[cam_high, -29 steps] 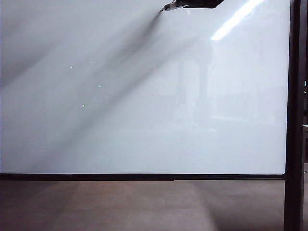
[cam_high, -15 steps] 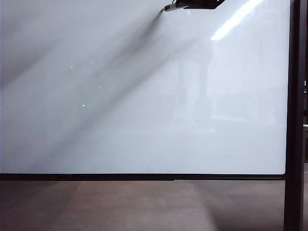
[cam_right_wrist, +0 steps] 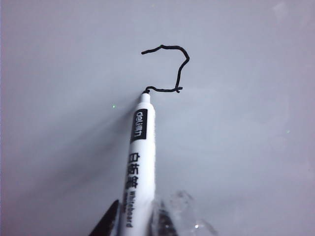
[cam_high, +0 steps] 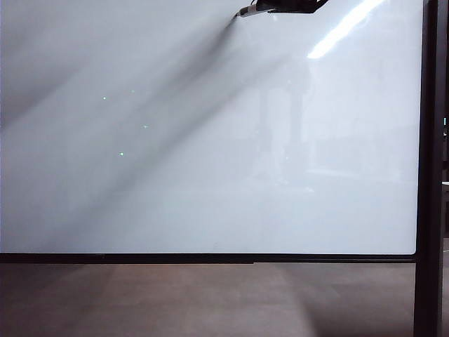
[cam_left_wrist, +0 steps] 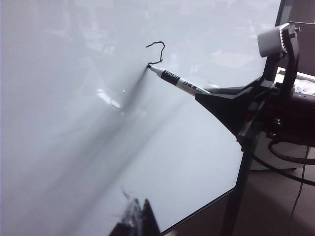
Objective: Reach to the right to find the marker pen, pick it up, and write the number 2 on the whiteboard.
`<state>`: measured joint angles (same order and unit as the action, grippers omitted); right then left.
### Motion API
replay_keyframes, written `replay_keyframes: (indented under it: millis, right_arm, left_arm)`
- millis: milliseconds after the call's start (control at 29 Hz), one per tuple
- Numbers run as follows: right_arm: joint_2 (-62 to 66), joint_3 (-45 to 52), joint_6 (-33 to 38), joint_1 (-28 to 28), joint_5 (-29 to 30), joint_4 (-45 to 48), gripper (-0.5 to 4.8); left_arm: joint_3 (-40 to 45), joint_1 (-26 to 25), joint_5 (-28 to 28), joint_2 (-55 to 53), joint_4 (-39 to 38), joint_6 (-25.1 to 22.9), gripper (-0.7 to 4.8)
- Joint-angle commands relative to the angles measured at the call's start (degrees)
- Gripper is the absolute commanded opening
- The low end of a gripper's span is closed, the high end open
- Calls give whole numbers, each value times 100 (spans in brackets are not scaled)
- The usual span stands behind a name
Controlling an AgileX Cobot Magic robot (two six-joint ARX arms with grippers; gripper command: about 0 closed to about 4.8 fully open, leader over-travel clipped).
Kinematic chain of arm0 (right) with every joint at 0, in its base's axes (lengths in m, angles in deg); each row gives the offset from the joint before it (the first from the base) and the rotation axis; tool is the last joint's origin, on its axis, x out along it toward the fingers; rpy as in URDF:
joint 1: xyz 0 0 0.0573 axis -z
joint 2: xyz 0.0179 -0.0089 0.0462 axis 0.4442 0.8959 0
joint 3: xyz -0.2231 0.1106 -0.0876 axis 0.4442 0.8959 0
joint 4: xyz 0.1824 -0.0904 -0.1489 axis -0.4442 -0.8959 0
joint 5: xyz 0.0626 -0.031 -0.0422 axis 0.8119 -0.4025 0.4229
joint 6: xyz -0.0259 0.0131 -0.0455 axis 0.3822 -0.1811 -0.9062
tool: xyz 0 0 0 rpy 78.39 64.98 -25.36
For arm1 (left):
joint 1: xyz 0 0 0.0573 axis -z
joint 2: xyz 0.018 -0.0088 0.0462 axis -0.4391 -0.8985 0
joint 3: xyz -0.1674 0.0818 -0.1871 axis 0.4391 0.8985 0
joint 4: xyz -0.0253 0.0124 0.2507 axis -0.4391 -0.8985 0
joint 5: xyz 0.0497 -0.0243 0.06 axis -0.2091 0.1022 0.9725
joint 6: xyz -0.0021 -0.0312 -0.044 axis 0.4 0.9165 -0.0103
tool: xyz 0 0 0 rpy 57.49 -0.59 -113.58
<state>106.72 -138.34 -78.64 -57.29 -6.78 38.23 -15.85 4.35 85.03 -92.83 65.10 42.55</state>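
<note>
The marker pen [cam_right_wrist: 139,162] has its dark tip pressed on the whiteboard [cam_right_wrist: 246,162], right at the end of the still unfinished number 2 [cam_right_wrist: 167,69]. The stroke runs from a small hook at the top, round a bend, down and then leftward along a short middle line toward the tip, so the figure looks only half finished, and a bit angular. The right gripper [cam_right_wrist: 133,221] is clamped narrow on the pen's barrel, with the pen pointing straight out ahead of it at the board. In the left wrist view the same pen [cam_left_wrist: 179,83] pokes out of the right gripper [cam_left_wrist: 209,93], tip against the mark [cam_left_wrist: 156,53]. The left gripper [cam_left_wrist: 138,219] hangs back from the board, off to the side of the writing and well apart from it; only its fingertips show, close together, nothing between them. In the exterior view the right gripper [cam_high: 270,7] sits at the picture's upper edge. What seems left: perhaps bringing the line down and drawing the base to the right, then lifting the tip off.
</note>
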Motion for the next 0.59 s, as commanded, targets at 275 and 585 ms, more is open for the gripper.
replay_keyframes:
  millis: [275,585]
  right_arm:
    - [-13,-37,-15,7,4,-184,39]
    - [-13,-37,-13,4,4,-420,39]
  left_arm:
    - [-15,-9,-33,11,33,-4,-5]
    - [-15,-9,-33,11,33,-4,-5]
